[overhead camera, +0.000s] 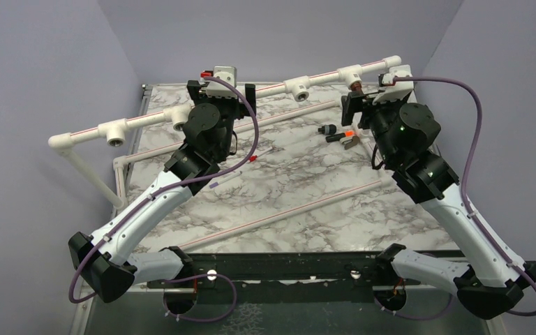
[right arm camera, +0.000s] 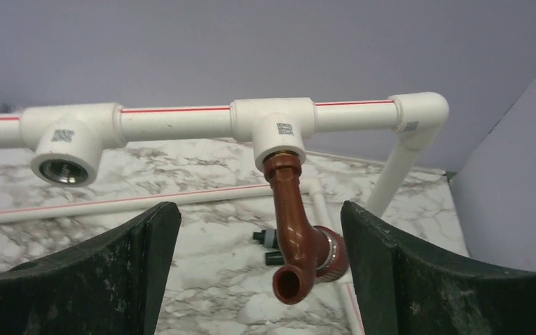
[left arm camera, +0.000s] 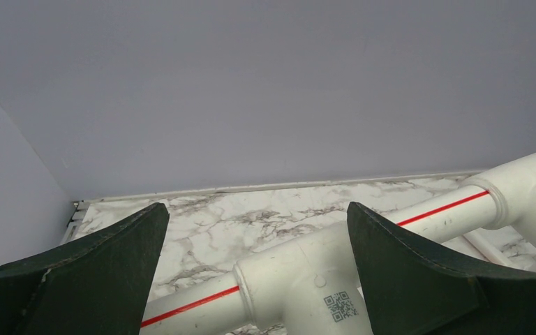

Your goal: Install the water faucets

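Note:
A reddish-brown water faucet hangs from the rightmost white tee fitting of the raised pipe, spout opening toward the camera. My right gripper is open, its fingers standing either side of the faucet without gripping it. From above, the faucet is a small brown piece under that tee, with the right gripper just below it. My left gripper is open and straddles another tee of the same pipe, holding nothing. In the top view the left gripper sits at the pipe's middle stretch.
The neighbouring tee shows an open threaded socket. Small black and orange parts lie on the marble table near the right gripper. Joined thin pipes lie across the table. Purple walls close in behind and on both sides.

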`<state>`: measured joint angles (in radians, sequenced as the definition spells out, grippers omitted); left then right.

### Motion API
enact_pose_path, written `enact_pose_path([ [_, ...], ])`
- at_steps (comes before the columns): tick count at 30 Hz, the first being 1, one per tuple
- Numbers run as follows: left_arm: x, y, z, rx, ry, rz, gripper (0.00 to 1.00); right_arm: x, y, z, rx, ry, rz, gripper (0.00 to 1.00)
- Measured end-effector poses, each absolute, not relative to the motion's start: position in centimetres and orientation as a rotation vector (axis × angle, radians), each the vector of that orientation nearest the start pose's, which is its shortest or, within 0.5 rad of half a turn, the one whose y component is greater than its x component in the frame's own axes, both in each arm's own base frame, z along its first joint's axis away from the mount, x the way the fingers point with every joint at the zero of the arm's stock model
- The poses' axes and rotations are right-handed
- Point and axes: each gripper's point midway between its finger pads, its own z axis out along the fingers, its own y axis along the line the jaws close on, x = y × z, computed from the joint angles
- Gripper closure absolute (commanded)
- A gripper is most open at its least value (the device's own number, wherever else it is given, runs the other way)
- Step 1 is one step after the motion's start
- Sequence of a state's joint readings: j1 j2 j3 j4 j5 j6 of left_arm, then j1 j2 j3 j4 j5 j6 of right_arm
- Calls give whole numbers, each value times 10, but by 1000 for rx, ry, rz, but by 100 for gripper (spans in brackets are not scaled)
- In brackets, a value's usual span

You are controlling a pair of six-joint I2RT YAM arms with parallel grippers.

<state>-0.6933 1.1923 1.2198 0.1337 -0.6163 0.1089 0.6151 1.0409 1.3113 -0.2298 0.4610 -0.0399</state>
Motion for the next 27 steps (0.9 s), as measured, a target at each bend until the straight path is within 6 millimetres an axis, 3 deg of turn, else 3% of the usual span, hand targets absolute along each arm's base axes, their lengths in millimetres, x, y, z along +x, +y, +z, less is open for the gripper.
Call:
enact_pose_path([
  [5, 363, -165, 419, 62, 1438, -46, 1, 315, 120, 422, -313, 1514, -45, 10],
  [9, 363, -165, 419, 62, 1438, -46, 1, 311, 113, 401, -447, 1499, -162, 10],
  [17, 363, -165, 419, 62, 1438, -46, 1, 324, 111, 359, -622, 1432, -362, 14],
  [22, 363, -165, 419, 62, 1438, -46, 1, 335, 109, 365, -614, 1378, -410, 19],
  [27, 363, -165, 419, 62, 1438, -46, 1, 344, 92, 379, -546, 1342, -415, 29],
])
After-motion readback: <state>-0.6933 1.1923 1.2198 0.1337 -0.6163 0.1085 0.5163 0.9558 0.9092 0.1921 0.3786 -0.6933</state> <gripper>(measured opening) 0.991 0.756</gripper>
